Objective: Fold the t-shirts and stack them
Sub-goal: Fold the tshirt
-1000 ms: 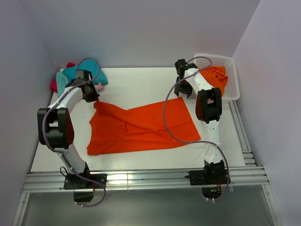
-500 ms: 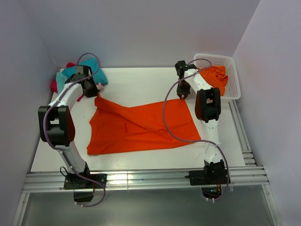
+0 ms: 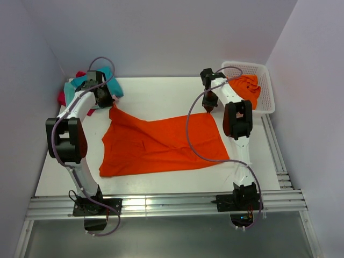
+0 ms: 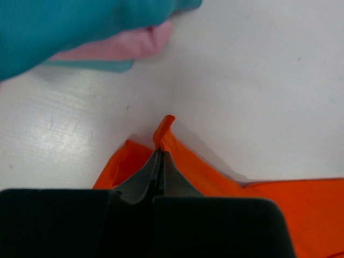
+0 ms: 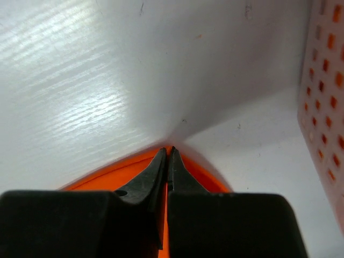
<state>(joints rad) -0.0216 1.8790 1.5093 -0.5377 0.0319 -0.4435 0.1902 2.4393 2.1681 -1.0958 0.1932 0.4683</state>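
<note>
Counter (image 3: 156,91): white. Orange t-shirt (image 3: 161,145): is spread flat on it, long axis left to right, body lying nearward of its held far corners. Left end effector (image 3: 111,106): clenched on far-left corner. Right end effector (image 3: 207,109): clenched on far-right corner.

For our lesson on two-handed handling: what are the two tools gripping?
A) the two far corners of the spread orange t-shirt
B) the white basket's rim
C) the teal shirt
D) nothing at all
A: the left tool and the right tool are each shut on a far corner of the orange t-shirt spread on the table.
</note>
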